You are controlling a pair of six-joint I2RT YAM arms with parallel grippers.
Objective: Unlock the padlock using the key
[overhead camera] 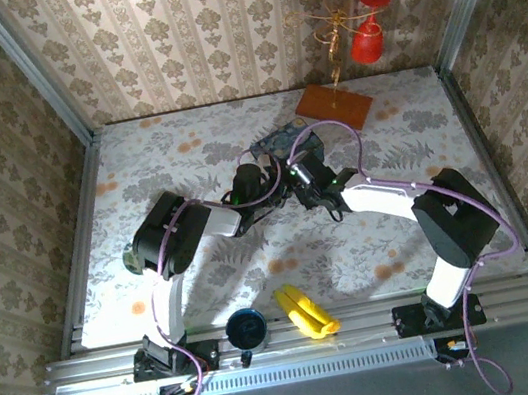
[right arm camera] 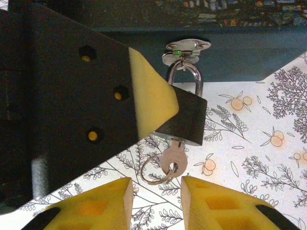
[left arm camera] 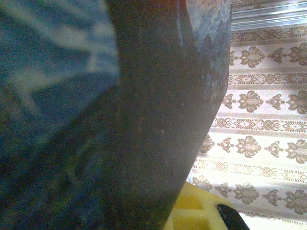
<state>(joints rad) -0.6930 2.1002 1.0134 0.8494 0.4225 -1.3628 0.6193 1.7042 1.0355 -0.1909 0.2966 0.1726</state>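
Your right tool (right arm camera: 157, 201) shows two blocky yellow fingertips standing apart with a narrow gap between them. Just above that gap hangs a small silver key (right arm camera: 171, 160), seated in the underside of the padlock (right arm camera: 188, 119), with a thin wire ring (right arm camera: 154, 175) through its head. The padlock has a dark, boxy body and a polished silver shackle. The shackle loops through a metal hasp (right arm camera: 187, 47) on the dark blue box (right arm camera: 240, 48), above the floral tabletop (right arm camera: 249, 143). One wedge-shaped yellow pad (right arm camera: 148, 96) of your left tool (overhead camera: 261, 169) touches the padlock's left side. Its other finger is hidden, so you cannot tell whether it grips.
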